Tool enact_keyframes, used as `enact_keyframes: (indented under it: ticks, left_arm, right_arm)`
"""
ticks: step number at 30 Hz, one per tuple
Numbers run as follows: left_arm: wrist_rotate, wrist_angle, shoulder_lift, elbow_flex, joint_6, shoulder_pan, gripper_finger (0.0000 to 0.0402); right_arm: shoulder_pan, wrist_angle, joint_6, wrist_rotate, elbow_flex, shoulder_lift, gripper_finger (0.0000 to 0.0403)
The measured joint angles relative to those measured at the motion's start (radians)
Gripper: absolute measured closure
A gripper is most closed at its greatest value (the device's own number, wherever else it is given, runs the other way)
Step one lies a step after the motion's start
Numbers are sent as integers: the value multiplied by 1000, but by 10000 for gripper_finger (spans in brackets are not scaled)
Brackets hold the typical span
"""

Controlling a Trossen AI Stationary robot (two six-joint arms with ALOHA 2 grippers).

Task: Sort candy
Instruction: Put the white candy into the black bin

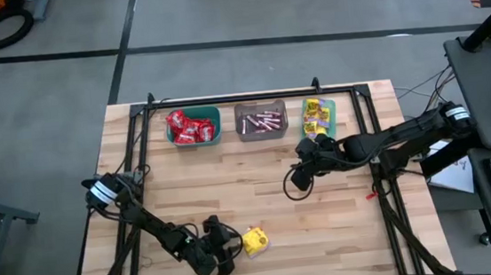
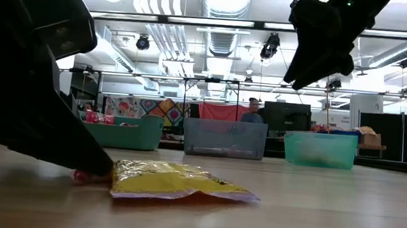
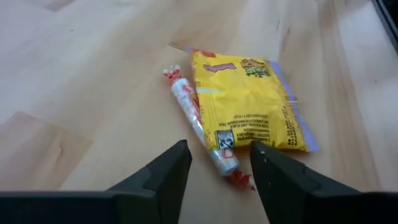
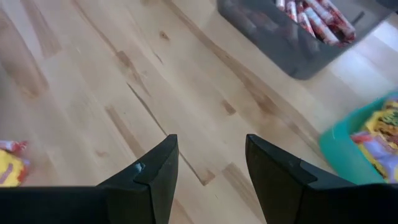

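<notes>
Your two dark jointed arms, black looped cables, pale wrist bands, blunt matte-black wedge fingers (image 3: pixel 165 177).

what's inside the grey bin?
The grey bin holds a loose pile of thin pinkish candy sticks, also visible in the right wrist view. Anything beneath the top sticks is covered, so the count is unclear.

Table (image 1: pixel 259 190): pale wood planks, smooth, matt w/ visible grain. Yellow packet (image 3: pixel 252 102): glossy crinkled foil/plastic. Pinkish stick (image 3: pixel 202 124): shiny wrapper, twisted ends. Bins (image 2: pixel 224 138): translucent plastic. Gripper fingers (image 3: pixel 165 177): matt dark plastic.
</notes>
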Motion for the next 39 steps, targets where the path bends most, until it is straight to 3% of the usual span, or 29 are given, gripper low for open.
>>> enact_keyframes:
  ticks: [13,23,27,35,39]
  left_arm:
    - [4,-72,-23,-9,18,3,390]
    - [19,-121,-124,-51,81,-2,398]
    - [-15,-143,-204,-75,89,-4,399]
    - [-86,-146,-342,-104,185,-2,400]
    - [-104,-137,-372,-94,242,1,400]
  right_arm:
    - [62,81,-1,-1,0,55,225]
    - [131,232,-63,7,0,146,225]
    - [159,371,-175,-1,0,223,225]
    - [181,801,-447,-156,2,419,225]
    - [181,951,-521,-169,30,499,225]
